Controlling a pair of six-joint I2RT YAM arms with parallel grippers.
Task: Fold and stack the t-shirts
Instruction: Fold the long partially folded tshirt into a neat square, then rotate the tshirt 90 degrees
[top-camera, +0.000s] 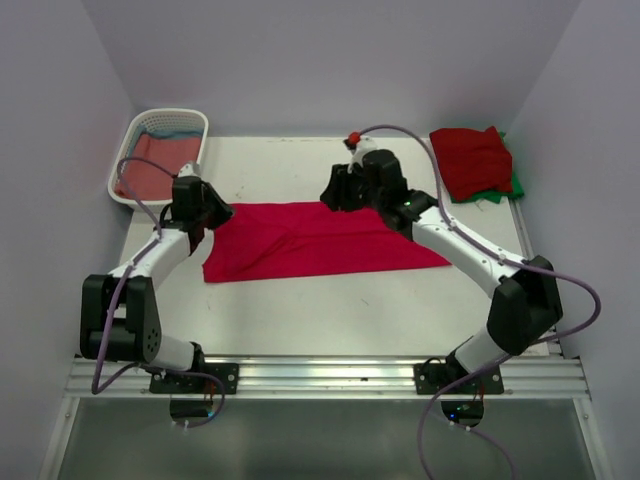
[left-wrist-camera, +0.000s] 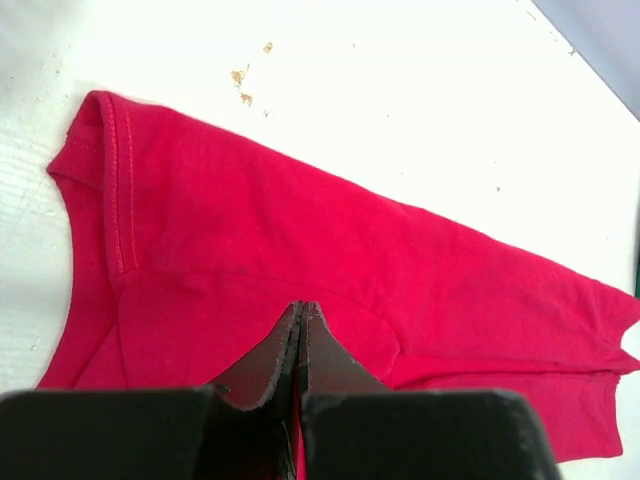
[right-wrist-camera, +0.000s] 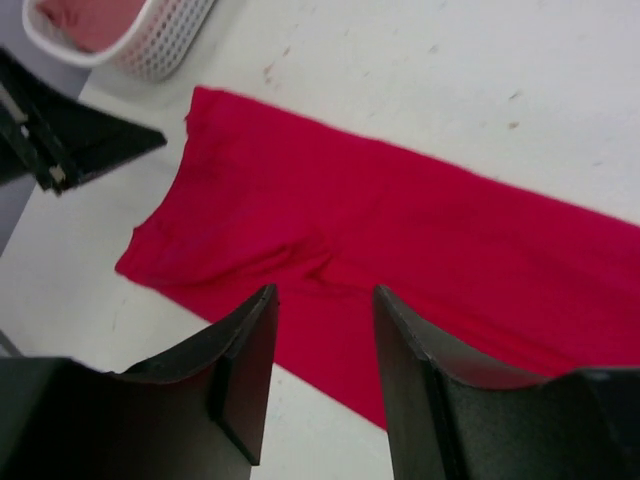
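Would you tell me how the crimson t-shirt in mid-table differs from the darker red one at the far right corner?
The crimson t-shirt lies stretched out in a long band; the darker red t-shirt is folded compactly. The crimson t-shirt rests directly on the table; the darker red t-shirt sits on a green t-shirt. Both are red cloth.

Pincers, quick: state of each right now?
Left pincer: closed over the bright crimson cloth t-shirt; whether gripping it cannot be told.
Right pincer: open, holding nothing.
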